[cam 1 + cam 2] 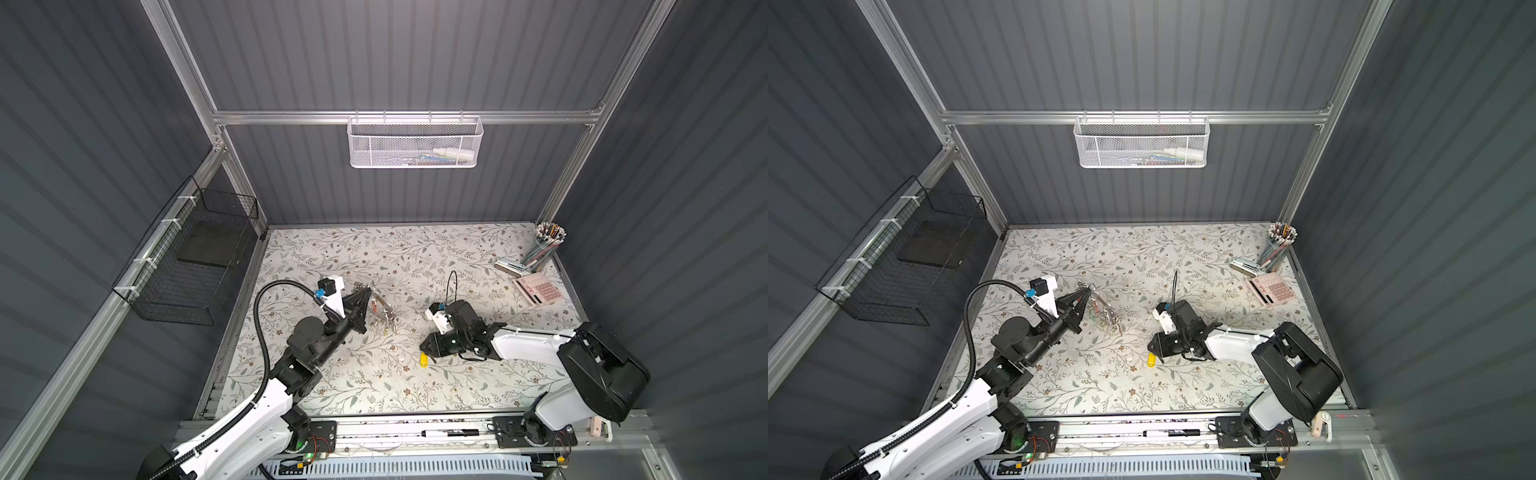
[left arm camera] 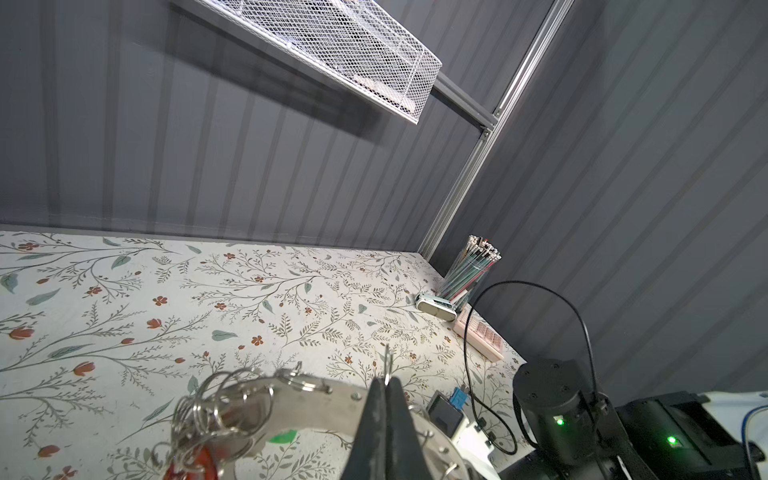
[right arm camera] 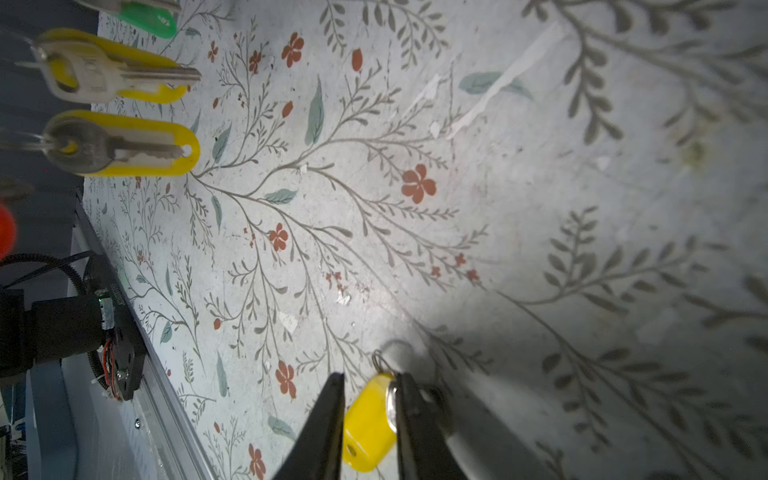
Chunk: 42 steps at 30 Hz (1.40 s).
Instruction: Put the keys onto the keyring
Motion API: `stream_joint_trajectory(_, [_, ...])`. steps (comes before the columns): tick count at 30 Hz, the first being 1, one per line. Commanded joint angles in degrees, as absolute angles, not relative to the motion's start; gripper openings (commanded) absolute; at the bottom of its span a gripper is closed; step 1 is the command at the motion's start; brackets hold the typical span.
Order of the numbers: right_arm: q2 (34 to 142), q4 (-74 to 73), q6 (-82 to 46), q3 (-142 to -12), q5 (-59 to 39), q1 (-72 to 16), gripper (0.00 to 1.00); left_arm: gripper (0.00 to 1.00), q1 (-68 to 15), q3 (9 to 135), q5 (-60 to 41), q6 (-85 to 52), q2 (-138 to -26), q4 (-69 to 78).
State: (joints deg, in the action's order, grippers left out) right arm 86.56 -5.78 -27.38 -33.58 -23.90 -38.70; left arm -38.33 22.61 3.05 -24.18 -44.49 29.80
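Observation:
My left gripper (image 2: pixel 386 384) is shut on a thin split ring and holds the keyring (image 2: pixel 316 401), a flat grey hoop, up off the table. In both top views this bundle (image 1: pixel 380 309) (image 1: pixel 1104 313) hangs just right of the left gripper (image 1: pixel 368 291) (image 1: pixel 1087 291). Keys with yellow tags (image 3: pixel 124 143), a green tag (image 3: pixel 145 16) and a red tag (image 3: pixel 4 232) dangle from it. My right gripper (image 3: pixel 370 399) is down at the table, its fingers open on both sides of a loose yellow-tagged key (image 3: pixel 368 428) (image 1: pixel 424 360) (image 1: pixel 1151 360).
A pen cup (image 1: pixel 548 245), a pink calculator (image 1: pixel 538 291) and a small white device (image 1: pixel 509 266) stand at the back right. A white mesh basket (image 1: pixel 413 141) hangs on the back wall and a black wire basket (image 1: pixel 195 266) on the left. A marker (image 1: pixel 451 433) lies on the front rail.

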Motion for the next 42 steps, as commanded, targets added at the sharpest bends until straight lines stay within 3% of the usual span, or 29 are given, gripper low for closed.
stream_joint_trajectory(1, [85.1,-2.3,-26.8,-35.9,-21.4,-38.2,0.32,0.0,-38.6,22.2,3.6,-23.1,-43.1,33.7])
stream_joint_trajectory(7, [80.9,16.8,-32.6,-43.0,-3.5,-40.4,0.34,0.0,-38.6,21.1,6.5,-22.1,-37.6,28.2])
stream_joint_trajectory(12, [81.2,20.0,-44.2,-45.7,-0.6,-44.8,0.35,0.0,-38.6,20.6,8.7,-21.4,-34.8,25.2])
stream_joint_trajectory(21, [93.7,34.7,-63.8,-60.9,7.0,-53.2,0.48,0.0,-38.5,20.7,10.6,-20.1,-28.9,18.3])
stream_joint_trajectory(29, [100.0,42.3,-70.8,-68.6,7.5,-53.9,0.39,0.0,-38.6,20.7,10.4,-19.0,-26.5,16.4])
stream_joint_trajectory(40, [105.8,48.2,-76.3,-73.5,5.7,-54.0,0.36,0.0,-38.5,20.7,10.6,-17.2,-25.3,15.3])
stream_joint_trajectory(42, [105.9,48.0,-76.0,-73.2,5.8,-54.1,0.32,0.0,-38.5,20.7,10.8,-17.0,-25.0,15.3])
